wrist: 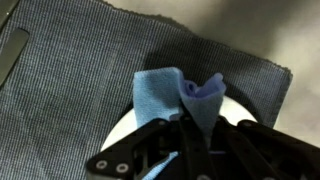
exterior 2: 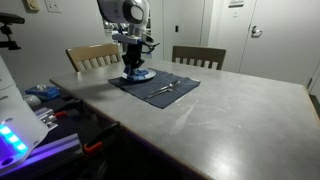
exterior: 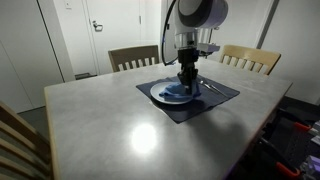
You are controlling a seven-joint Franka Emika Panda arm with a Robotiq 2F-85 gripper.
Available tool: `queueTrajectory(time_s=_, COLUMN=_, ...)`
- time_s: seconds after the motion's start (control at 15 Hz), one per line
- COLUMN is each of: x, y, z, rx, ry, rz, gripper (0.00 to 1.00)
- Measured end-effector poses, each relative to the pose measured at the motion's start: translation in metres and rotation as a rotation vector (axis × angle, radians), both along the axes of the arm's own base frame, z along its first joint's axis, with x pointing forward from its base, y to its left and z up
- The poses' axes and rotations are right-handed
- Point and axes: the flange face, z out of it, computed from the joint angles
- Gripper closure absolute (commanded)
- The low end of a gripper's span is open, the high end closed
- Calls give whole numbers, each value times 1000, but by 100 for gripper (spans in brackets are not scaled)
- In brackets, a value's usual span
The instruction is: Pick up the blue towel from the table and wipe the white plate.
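My gripper (exterior: 186,82) is shut on the blue towel (wrist: 172,92) and holds a bunched part of it up just above the white plate (exterior: 162,95). The plate sits on a dark placemat (exterior: 190,104) on the table. In the wrist view the towel bunches up between my fingers (wrist: 192,135), with the plate's rim (wrist: 238,108) showing on either side. In an exterior view the gripper (exterior 2: 134,66) stands upright over the plate (exterior 2: 140,75) and the towel (exterior 2: 133,73) shows beneath it.
Cutlery (exterior 2: 168,88) lies on the placemat (exterior 2: 155,90) beside the plate. Wooden chairs (exterior: 133,57) (exterior: 250,58) stand at the far side of the grey table (exterior: 130,135). A chair back (exterior: 15,140) is at the near corner. Equipment and cables (exterior 2: 45,110) sit beside the table.
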Motion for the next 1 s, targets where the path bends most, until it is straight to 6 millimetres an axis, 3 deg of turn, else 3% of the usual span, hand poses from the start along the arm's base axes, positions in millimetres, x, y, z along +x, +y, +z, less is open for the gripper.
queueTrajectory(time_s=0.33, x=0, y=15, z=6, rx=16, ry=66, rz=59, gripper=98)
queueTrajectory(time_s=0.73, x=21, y=25, z=23, rx=116, ry=18, rz=142, gripper=98)
queueTrajectory(time_s=1.0, x=44, y=20, z=22, rx=152, ry=-34, rz=121, gripper=98)
